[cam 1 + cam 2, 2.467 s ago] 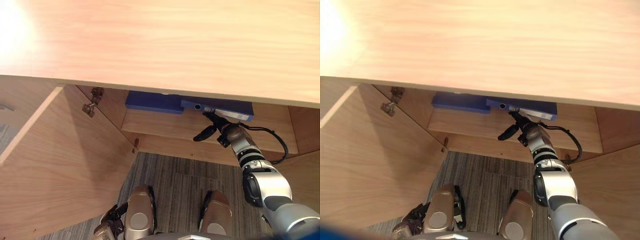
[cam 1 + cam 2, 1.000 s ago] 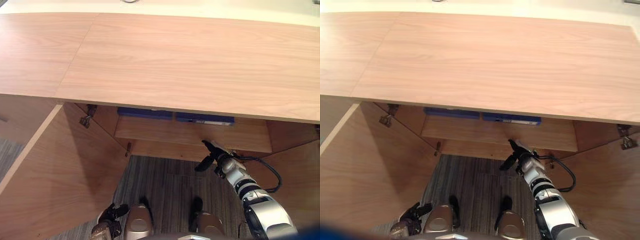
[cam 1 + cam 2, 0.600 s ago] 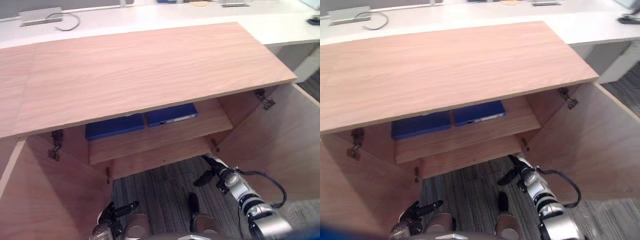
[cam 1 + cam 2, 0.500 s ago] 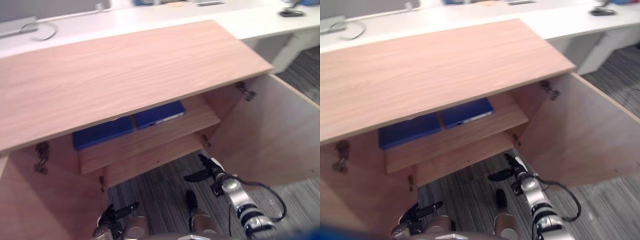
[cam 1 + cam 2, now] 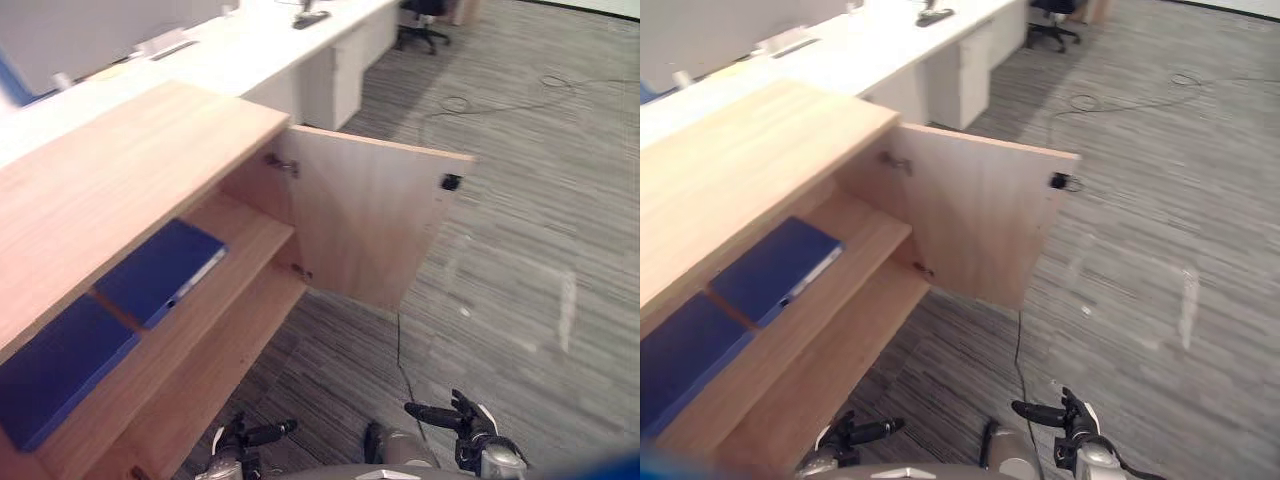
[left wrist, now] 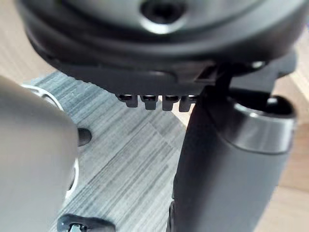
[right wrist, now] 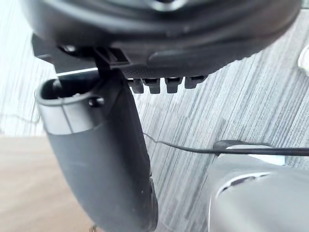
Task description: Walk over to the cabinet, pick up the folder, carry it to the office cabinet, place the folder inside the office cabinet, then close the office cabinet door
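Two dark blue folders lie flat on the upper shelf of the open wooden cabinet [image 5: 120,180]: one [image 5: 160,270] nearer the open door, the other [image 5: 55,365] at the view's lower left. My right hand [image 5: 462,420] hangs low over the carpet, well away from the shelf, fingers straight and empty. My left hand [image 5: 248,436] is low by the cabinet's foot, relaxed and empty. In each wrist view the thumb [image 6: 231,159] [image 7: 106,159] stands out over grey carpet with nothing held.
The cabinet's right door [image 5: 370,215] stands wide open, its dark knob [image 5: 451,182] at the outer edge. A white desk [image 5: 250,50] runs behind the cabinet, with an office chair [image 5: 425,15] at its far end. Grey carpet [image 5: 540,200] stretches to the right, with a thin cable [image 5: 480,105] lying on it.
The whole view has swung to the right, so the camera moved. My right hand has left the shelf edge; the folder it held stays on the shelf.
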### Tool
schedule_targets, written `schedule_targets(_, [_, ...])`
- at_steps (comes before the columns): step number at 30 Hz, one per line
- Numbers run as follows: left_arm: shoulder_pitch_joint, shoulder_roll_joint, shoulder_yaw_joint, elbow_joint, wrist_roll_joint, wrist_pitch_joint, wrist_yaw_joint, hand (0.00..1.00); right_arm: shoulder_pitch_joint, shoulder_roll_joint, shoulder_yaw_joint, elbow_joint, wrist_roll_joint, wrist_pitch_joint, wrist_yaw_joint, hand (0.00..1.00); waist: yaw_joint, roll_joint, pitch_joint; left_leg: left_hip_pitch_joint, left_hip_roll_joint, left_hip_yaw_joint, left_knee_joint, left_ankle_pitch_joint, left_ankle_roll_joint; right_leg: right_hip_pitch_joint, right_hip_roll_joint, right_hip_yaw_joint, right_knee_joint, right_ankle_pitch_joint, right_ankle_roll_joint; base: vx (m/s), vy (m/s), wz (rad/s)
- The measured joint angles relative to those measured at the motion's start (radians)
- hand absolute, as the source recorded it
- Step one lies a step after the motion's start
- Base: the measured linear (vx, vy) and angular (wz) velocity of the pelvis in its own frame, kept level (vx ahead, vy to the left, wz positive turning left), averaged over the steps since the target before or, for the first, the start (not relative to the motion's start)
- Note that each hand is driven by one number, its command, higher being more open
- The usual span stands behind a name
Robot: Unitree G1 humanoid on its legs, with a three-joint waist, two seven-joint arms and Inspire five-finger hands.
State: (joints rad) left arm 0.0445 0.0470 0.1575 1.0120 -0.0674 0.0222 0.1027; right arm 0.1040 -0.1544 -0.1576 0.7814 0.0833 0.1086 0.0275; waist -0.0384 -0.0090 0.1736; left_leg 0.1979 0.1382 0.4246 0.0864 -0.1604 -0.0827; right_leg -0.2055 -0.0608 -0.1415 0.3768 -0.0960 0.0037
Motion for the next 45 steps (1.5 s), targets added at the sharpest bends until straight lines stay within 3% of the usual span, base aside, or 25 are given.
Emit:
schedule_targets(6, [-0.033,-0.027,-0.047,-0.003,0.002,-0.021,0.002,1.0,0.02,0.035,-0.023,-0.038,0.002,-0.01,-0.048,1.0,-0.016,-0.013,-0.009,-0.011,0.02,-0.024,-0.015,0.024,-0.034,0.009,0.026,-0.013,-0.049,0.034,-0.012,-0.08,-0.047,-0.01])
schedule_targets(15, [0.011,-0.005,-0.072,-0.006,0.042,-0.029,0.02,1.0,-0.05,0.046,-0.126,-0.221,0.039,-0.041,-0.157,1.0,-0.004,0.026,-0.039,-0.04,0.027,-0.066,-0.052,0.057,-0.043,0.059,0.038,-0.057,-0.199,0.118,-0.022,0.01,0.01,0.15])
schedule_targets(21, [0.038,0.008,-0.056,-0.006,0.036,-0.035,0.019,1.0,-0.232,-0.052,-0.177,-0.225,0.068,-0.089,-0.232,1.0,0.023,0.041,-0.041,-0.079,0.013,-0.131,-0.059,0.076,-0.032,0.09,0.019,-0.112,-0.282,0.16,-0.017,0.0,0.023,0.3])
schedule_targets(28, [0.037,0.012,-0.049,-0.01,-0.032,-0.044,-0.002,1.0,-0.564,-0.18,-0.134,0.004,0.119,-0.093,-0.232,1.0,0.04,0.089,0.005,-0.114,-0.005,-0.186,-0.069,0.105,-0.023,0.105,0.001,-0.16,-0.338,0.198,-0.017,-0.06,0.011,0.22])
schedule_targets(36, [0.019,0.014,-0.044,-0.011,-0.076,-0.058,-0.017,1.0,-0.814,-0.296,-0.016,0.186,0.171,-0.09,-0.182,1.0,0.057,0.107,0.067,-0.147,-0.002,-0.222,-0.064,0.12,-0.026,0.101,0.001,-0.193,-0.366,0.219,-0.025,-0.04,0.001,0.11])
schedule_targets(45, [0.018,0.01,-0.074,-0.052,-0.08,-0.073,-0.022,1.0,-1.066,-0.405,-0.021,0.347,0.274,-0.087,-0.207,1.0,0.057,0.12,0.111,-0.168,-0.004,-0.252,-0.056,0.125,-0.024,0.105,-0.009,-0.222,-0.373,0.225,-0.026,0.0,0.036,0.11])
